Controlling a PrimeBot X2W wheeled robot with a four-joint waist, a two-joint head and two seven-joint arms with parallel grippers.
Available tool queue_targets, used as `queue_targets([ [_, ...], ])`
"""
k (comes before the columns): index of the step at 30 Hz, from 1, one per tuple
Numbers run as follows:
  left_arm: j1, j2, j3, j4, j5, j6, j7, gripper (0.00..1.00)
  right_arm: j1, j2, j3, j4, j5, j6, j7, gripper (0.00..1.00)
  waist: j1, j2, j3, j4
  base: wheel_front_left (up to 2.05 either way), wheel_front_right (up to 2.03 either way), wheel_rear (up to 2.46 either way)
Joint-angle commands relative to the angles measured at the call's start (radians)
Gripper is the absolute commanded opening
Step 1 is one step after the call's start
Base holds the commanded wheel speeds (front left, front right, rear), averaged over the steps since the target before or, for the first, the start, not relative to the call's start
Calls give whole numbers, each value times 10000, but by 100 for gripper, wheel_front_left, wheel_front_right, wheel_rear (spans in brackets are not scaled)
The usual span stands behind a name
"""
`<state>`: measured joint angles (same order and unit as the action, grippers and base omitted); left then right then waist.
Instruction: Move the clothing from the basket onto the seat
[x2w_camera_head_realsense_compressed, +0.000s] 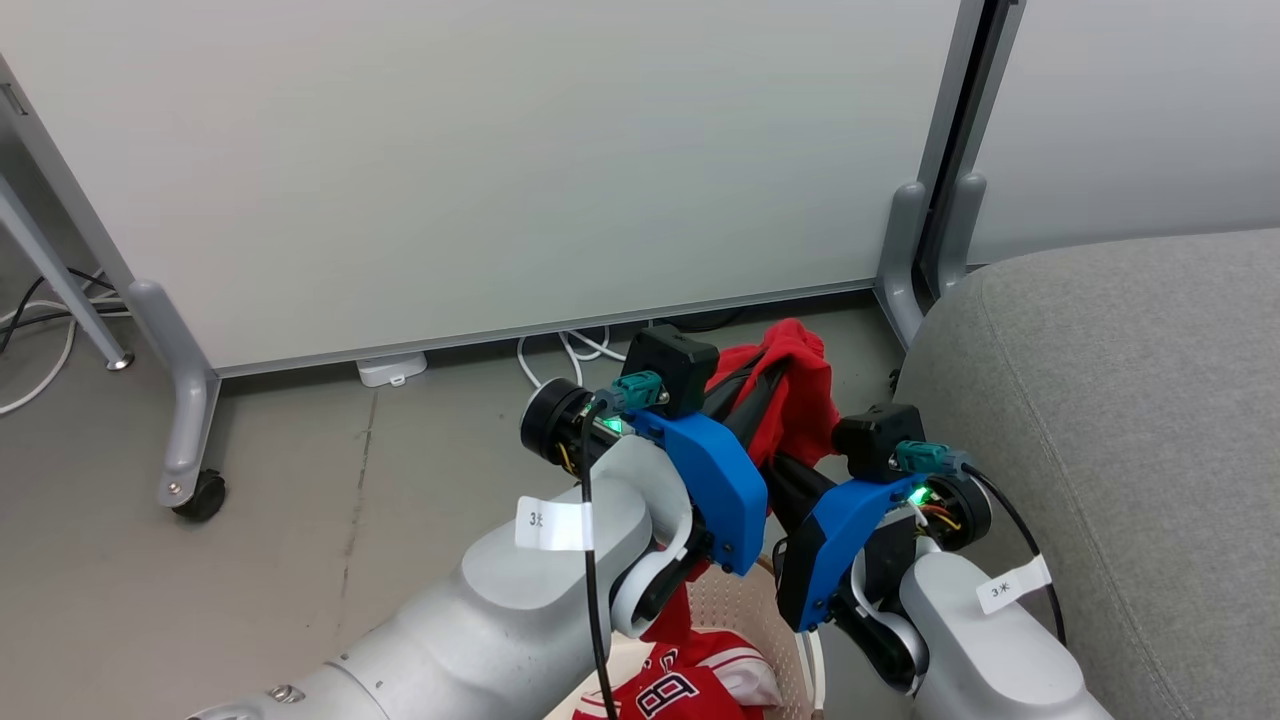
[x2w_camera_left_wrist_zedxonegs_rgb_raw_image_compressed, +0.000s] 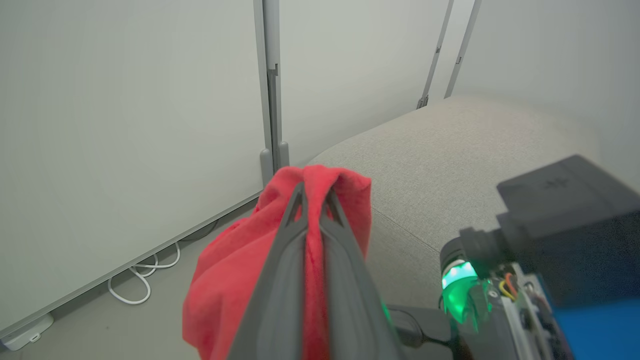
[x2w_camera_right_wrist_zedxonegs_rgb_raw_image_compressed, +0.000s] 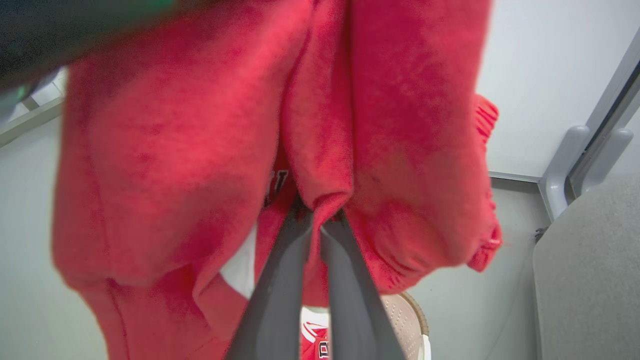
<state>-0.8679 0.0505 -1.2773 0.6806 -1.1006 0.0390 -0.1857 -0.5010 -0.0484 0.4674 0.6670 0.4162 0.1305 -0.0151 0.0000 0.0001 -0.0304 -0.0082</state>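
Left tool and right tool pinch red garment (jersey in basket).

Light is even and soft, w/ weak shadows on the floor. Red garment very close to right wrist cam, blurred. Green LED glows, out of focus.

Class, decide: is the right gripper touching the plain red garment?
Touching. The right wrist view shows the right gripper shut on a hanging fold of the plain red garment.
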Motion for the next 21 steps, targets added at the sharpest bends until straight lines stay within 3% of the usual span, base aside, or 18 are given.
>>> queue_targets([
  [1,-174,-3,-40,-4,-46,23,-43,0,-231,-36,49,187,68,5,-148,0,0,-1,-5,-20,0,0,0],
  [21,-206,-3,-60,389,-6,-39,-311,0,-248,-36,84,553,5,5,-489,0,0,-1,-91,-213,0,0,0],
])
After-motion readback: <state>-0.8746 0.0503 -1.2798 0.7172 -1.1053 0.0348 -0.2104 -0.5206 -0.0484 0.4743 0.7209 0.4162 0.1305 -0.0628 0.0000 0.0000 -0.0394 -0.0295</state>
